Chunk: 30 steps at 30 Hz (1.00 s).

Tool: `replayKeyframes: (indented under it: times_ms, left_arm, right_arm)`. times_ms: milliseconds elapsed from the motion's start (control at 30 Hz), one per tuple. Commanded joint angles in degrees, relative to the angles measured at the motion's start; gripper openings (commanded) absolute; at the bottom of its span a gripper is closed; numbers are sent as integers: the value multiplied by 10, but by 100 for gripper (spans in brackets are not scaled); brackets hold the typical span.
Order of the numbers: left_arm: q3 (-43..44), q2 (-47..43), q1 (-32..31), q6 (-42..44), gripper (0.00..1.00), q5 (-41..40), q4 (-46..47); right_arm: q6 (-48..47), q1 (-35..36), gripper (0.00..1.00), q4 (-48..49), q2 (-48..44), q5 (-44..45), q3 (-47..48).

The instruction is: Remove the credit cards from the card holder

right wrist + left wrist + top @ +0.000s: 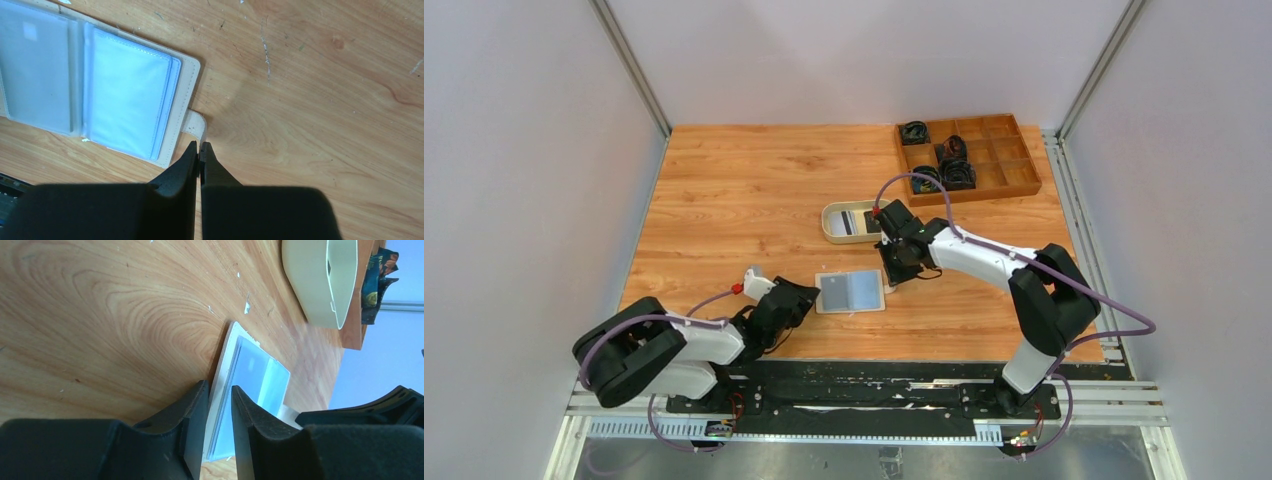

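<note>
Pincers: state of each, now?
Left pincer: partly open, astride the wallet edge.
Right pincer: closed, tips at the tab; grip unclear.

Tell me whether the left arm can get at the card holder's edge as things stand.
Probably yes. The left gripper has a finger on either side of the card holder edge, jaws apart, with nothing else between them. The right gripper, shut, sits by the snap tab on the opposite side, out of the way.

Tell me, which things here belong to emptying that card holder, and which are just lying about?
Job: card holder, lying open; credit cards in the oval tray.
Lying about: wooden compartment box with black bits inside.
</note>
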Motion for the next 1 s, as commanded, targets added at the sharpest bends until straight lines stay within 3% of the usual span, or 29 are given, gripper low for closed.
replayKeyframes:
  times_ms: [0, 233, 433, 533, 967]
  left_arm:
    - [-20, 34, 8, -17, 34, 29, 5]
    - [-56, 159, 17, -69, 32, 78, 214]
    - [-67, 424, 20, -124, 31, 132, 577]
    - [-67, 472, 21, -134, 31, 149, 581]
    - [-56, 408, 36, -82, 37, 152, 494]
  right_arm:
    - [-10, -10, 0, -5, -5, -12, 11]
    - [-10, -14, 0, 3, -4, -25, 5]
    - [-10, -18, 0, 3, -8, -30, 3]
    - [-10, -25, 0, 4, -14, -29, -3]
    - [-14, -46, 0, 5, -28, -41, -12]
